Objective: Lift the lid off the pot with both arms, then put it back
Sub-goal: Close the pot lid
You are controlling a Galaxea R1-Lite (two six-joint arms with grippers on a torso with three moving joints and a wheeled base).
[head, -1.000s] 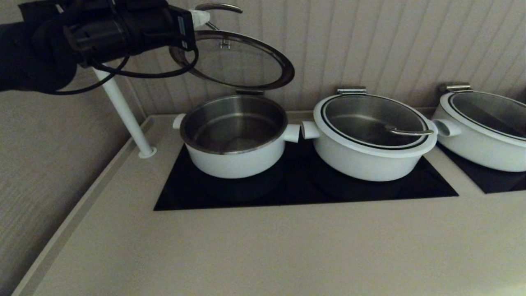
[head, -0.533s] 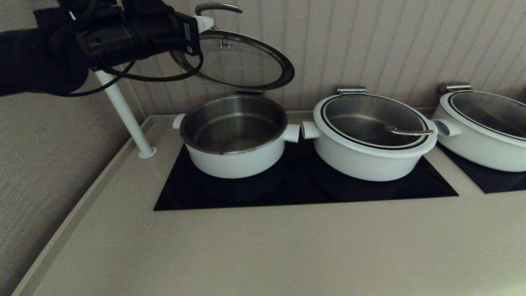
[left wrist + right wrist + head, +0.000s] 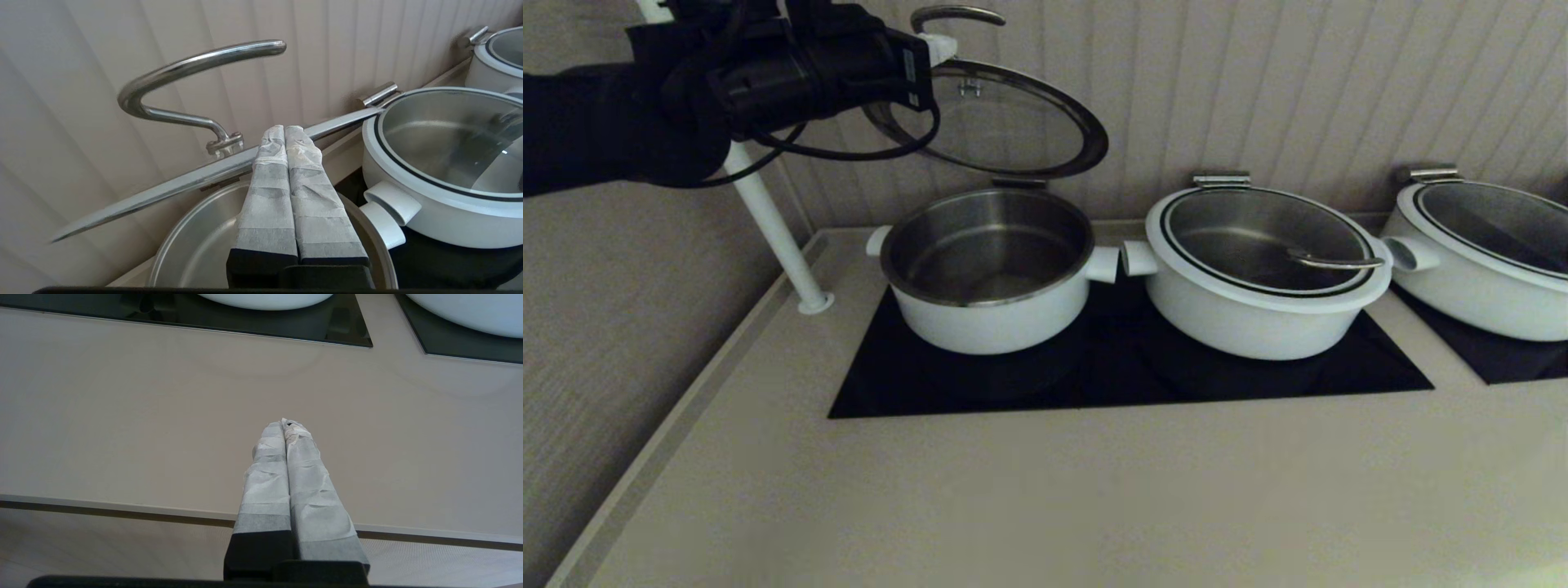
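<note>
Steel shone inside the pot [image 3: 987,249], which sat uncovered on the left half of the black cooktop [image 3: 1127,367], its stubby white side handles sticking out to either side. Its lid [image 3: 1005,122] stood tilted up behind and above it, hinged at the back against the ribbed wall panel [image 3: 1258,90], with the curved steel handle [image 3: 956,14] at the top. My left gripper [image 3: 939,47] was up at the lid's raised edge, just below that handle. In the left wrist view, its two tape-wrapped fingers [image 3: 267,183] were pressed flat together with nothing between them, their tips lying at the lid's thin rim [image 3: 184,179] right beside the foot of the handle [image 3: 192,77]; I could not tell whether they actually touched it. Below them was the open pot [image 3: 196,245].

Next to the pot on the same cooktop stood a wider white pot [image 3: 1258,278] with its own lid closed, the two pots' side handles nearly meeting. A third white pot [image 3: 1486,253] sat farther right on a separate dark panel. A slanted white pole [image 3: 768,220] rose from the counter's left rear corner.

My right gripper [image 3: 286,424] hung low over the beige counter [image 3: 143,416] near its front edge, well away from the pots, its wrapped fingers also closed on nothing.
</note>
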